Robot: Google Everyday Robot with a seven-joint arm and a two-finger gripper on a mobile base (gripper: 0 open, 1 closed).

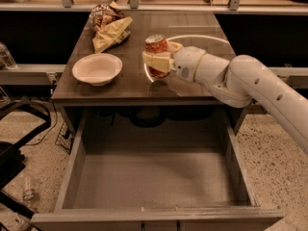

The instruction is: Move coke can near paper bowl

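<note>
The red coke can (pixel 155 45) with a silver top is held upright just above the dark tabletop, a little right of its middle. My gripper (pixel 159 61) is shut on the can from the right, its pale fingers (pixel 157 63) wrapped around the can's middle. The white arm reaches in from the right edge. The white paper bowl (pixel 97 69) sits on the table's front left, about a can's width or two to the left of the can.
A yellow and brown chip bag (pixel 102 14) lies at the table's (pixel 192 88) back left. An open, empty drawer (pixel 154 177) juts out below the front edge. A light ring shows on the tabletop at right.
</note>
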